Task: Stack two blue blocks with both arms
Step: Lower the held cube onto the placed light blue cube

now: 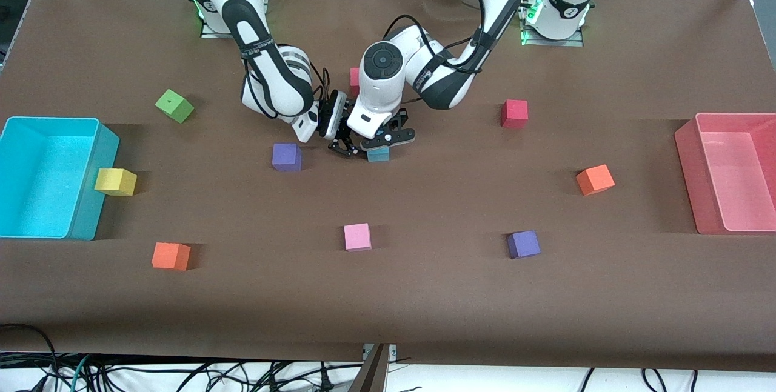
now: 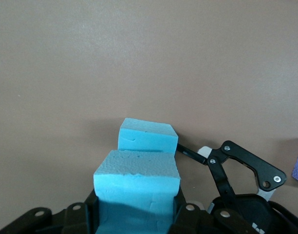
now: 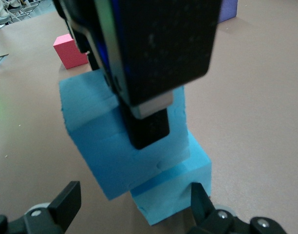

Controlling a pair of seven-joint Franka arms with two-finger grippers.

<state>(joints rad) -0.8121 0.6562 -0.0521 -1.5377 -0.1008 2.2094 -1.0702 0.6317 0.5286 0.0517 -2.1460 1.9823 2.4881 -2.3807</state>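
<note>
The left gripper point(image 1: 388, 137) is clamped on the upper sky-blue foam cube point(image 2: 137, 187), at the middle of the brown-covered table point(image 1: 424, 295). The left wrist view shows this cube between the black fingers point(image 2: 76, 217), with the lower sky-blue foam cube point(image 2: 148, 136) directly beneath it and offset to one side. The right wrist view shows the two cube faces meeting, so the upper cube appears to rest on the lower one.

The right gripper point(image 1: 342, 137) hangs just beside the pair, toward the right arm's end of the table, its fingers point(image 3: 66, 202) spread wide apart and holding nothing.

Hidden or unclear items:
- In the front view the left gripper covers most of the blue pair; only a small patch of blue point(image 1: 378, 154) shows, and the two cubes cannot be told apart there.
- A pink-red foam cube point(image 1: 354, 80) near the bases is half hidden by the left arm's wrist.
- A purple foam cube point(image 1: 286, 157) stands near the right gripper.

Markings: white lettering runs along the black bands of both arms but is too small to read.
</note>
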